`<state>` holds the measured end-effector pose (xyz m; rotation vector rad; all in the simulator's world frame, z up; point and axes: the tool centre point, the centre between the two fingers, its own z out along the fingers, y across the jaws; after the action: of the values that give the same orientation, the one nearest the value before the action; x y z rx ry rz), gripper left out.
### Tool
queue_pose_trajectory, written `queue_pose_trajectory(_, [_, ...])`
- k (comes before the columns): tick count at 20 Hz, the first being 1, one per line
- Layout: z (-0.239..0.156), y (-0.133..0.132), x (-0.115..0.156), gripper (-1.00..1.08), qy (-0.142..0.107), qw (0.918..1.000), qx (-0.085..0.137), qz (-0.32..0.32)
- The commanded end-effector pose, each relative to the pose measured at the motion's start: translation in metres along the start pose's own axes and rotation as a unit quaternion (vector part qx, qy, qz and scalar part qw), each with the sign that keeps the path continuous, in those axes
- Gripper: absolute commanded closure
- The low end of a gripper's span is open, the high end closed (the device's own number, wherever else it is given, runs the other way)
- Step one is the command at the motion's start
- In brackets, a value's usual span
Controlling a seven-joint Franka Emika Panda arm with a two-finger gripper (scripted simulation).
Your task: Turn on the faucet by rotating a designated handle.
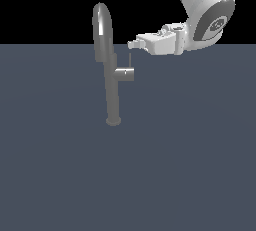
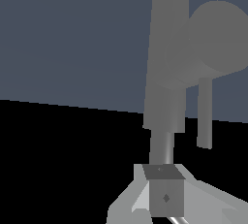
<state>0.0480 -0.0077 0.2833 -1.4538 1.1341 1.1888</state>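
The faucet (image 1: 111,82) is a tall glossy grey tube with an arched top, standing on a small round base on the dark floor. A short side stub (image 1: 125,73) points to the exterior view's right. The handle (image 1: 130,60), a thin grey rod, stands up from the stub's end. My gripper (image 1: 130,45) reaches in level from the exterior view's right, its tips just above the handle's top end. In the wrist view the fingers (image 2: 164,194) are pressed together and hold nothing. The handle (image 2: 205,114) hangs beside them, apart, next to the faucet tube (image 2: 164,72).
A flat dark blue-grey floor (image 1: 60,165) spreads around the faucet. My white arm (image 1: 207,10) comes in from the exterior view's upper right.
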Motion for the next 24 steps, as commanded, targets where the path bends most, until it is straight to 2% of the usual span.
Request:
queue_pose_trajectory(1, [0.001, -0.004, 0.012, 1.08, -0.020, 0.9995, 0.019, 0.018])
queue_pose_trajectory(6, [0.004, -0.008, 0.029, 1.08, -0.046, 0.9971, 0.044, 0.042])
queue_pose_trajectory(10, [0.006, -0.009, 0.036, 1.08, -0.058, 0.9954, 0.055, 0.053])
queue_pose_trajectory(24, [0.007, -0.004, 0.032, 1.08, -0.057, 0.9956, 0.054, 0.051])
